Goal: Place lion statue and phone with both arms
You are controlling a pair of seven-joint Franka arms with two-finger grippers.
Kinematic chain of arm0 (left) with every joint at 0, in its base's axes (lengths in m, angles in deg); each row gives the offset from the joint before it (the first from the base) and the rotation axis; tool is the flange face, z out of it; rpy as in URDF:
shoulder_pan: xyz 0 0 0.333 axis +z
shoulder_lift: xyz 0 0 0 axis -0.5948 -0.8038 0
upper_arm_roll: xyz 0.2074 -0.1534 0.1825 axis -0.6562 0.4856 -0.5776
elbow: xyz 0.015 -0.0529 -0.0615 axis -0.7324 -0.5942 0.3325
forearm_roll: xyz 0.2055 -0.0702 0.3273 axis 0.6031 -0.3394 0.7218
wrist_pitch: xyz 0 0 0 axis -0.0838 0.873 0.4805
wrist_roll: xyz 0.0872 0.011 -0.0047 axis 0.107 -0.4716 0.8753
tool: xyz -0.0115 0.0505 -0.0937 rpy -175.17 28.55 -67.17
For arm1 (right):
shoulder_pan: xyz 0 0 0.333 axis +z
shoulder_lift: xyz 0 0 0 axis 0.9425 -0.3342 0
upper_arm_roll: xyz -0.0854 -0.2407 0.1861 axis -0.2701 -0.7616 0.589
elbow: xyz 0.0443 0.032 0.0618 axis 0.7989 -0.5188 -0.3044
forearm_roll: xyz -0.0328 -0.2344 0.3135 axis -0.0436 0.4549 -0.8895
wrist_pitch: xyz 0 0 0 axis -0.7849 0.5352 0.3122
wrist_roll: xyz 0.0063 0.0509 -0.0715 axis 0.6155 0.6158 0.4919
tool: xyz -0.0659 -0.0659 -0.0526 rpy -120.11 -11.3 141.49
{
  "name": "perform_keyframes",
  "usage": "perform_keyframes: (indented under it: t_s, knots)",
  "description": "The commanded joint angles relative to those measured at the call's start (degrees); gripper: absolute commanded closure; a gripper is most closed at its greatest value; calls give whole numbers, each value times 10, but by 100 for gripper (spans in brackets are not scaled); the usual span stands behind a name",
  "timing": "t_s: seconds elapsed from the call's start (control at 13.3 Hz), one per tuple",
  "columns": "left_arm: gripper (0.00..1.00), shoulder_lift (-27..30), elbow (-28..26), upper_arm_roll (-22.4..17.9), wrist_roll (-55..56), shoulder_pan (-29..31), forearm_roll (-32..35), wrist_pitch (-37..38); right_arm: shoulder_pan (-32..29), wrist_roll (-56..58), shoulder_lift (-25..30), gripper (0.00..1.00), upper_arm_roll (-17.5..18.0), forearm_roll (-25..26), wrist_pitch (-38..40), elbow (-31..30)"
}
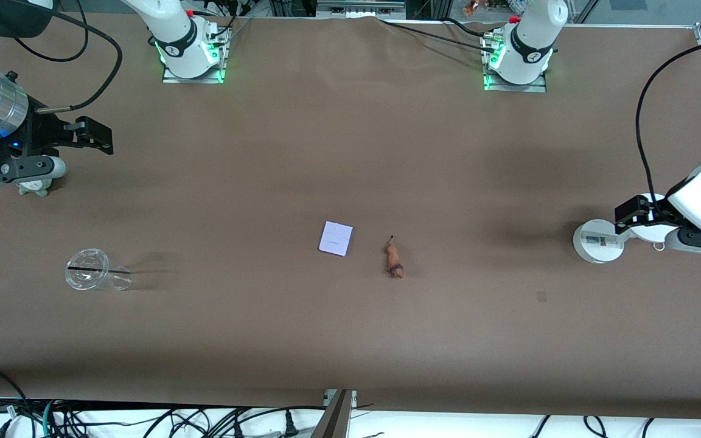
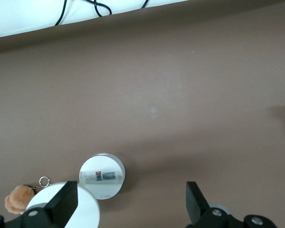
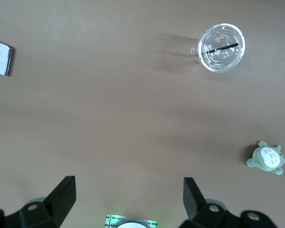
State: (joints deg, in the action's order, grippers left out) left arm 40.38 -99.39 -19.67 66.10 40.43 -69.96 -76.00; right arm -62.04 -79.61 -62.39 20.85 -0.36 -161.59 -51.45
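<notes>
— So where are the phone and the lion?

— Both lie on the desk near its middle, just beside each other, apart; the lion is toward the left arm's end and slightly nearer the front camera.

— And the end effectors?

— Left end effector hangs released, fingers spread, over a white stand and a brown plush. Right end effector is likewise spread wide, holding nothing, over a grey-green plush; a clear cup stands nearer the front camera.
</notes>
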Motion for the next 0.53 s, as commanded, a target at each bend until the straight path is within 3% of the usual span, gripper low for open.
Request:
perform_keyframes:
  t_s: [0.0, 0.45]
  knots:
    - [0, 9, -1, 13, 27, -1, -5, 3, -4, 2, -5, 0, 4, -3, 3, 10]
    - [0, -5, -4, 71, 151, -3, -4, -1, -5, 5, -23, 0, 4, -3, -1, 9]
